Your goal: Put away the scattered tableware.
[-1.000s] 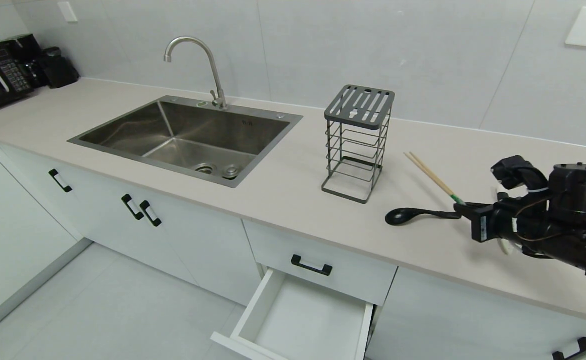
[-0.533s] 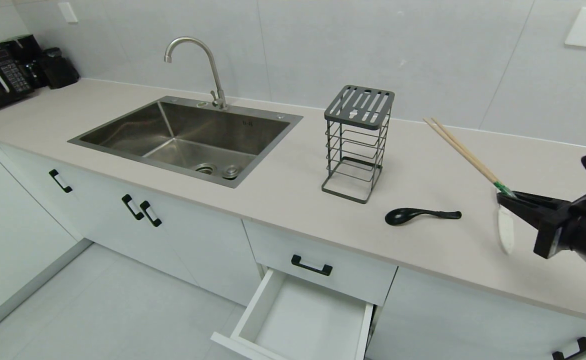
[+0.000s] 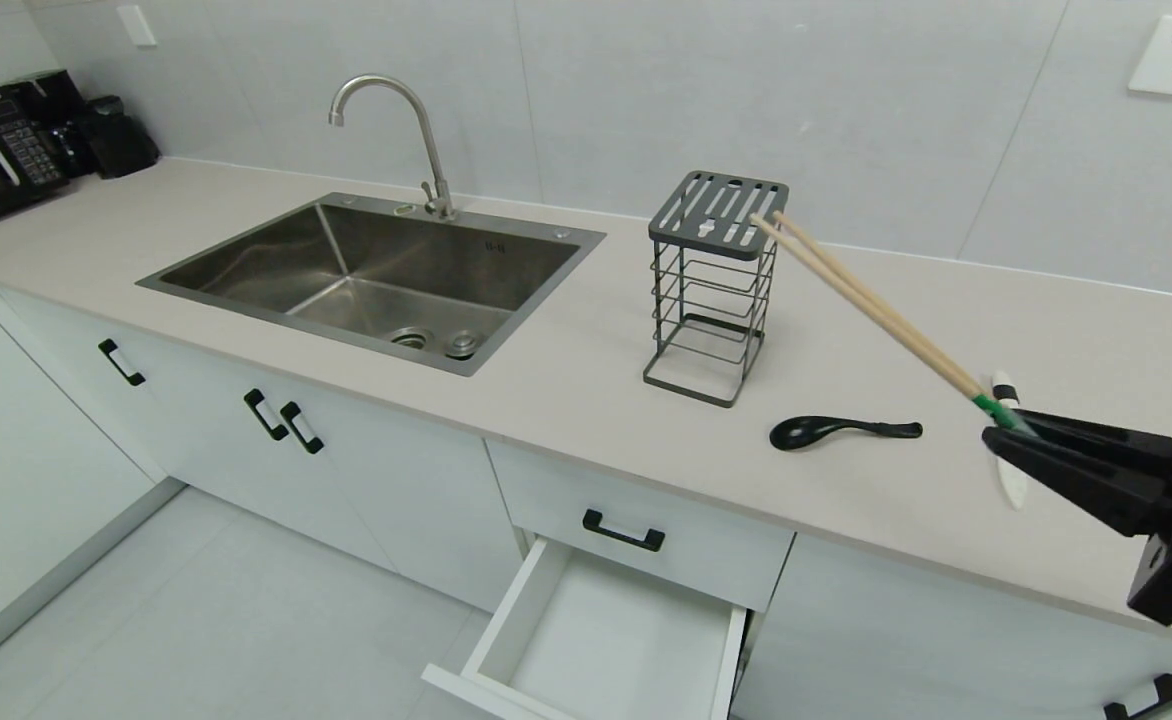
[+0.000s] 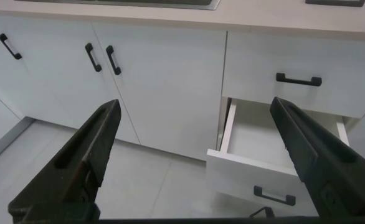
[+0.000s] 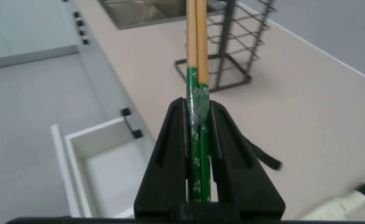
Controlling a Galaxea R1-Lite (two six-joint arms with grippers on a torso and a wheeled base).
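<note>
Chopsticks (image 3: 876, 310), a wooden pair with green ends, are pinched by those green ends between the clenched fingers of the right gripper (image 3: 998, 437) at the right edge of the head view. The shafts slant up and left, and their tips overlap the slotted top of the wire cutlery rack (image 3: 714, 300) at centre (contact cannot be told). A black spoon (image 3: 841, 431) lies on the countertop (image 3: 566, 380), lower right of the rack. The left gripper (image 4: 194, 106) is spread wide and grasps nothing, with the open drawer (image 4: 248, 177) beyond it.
</note>
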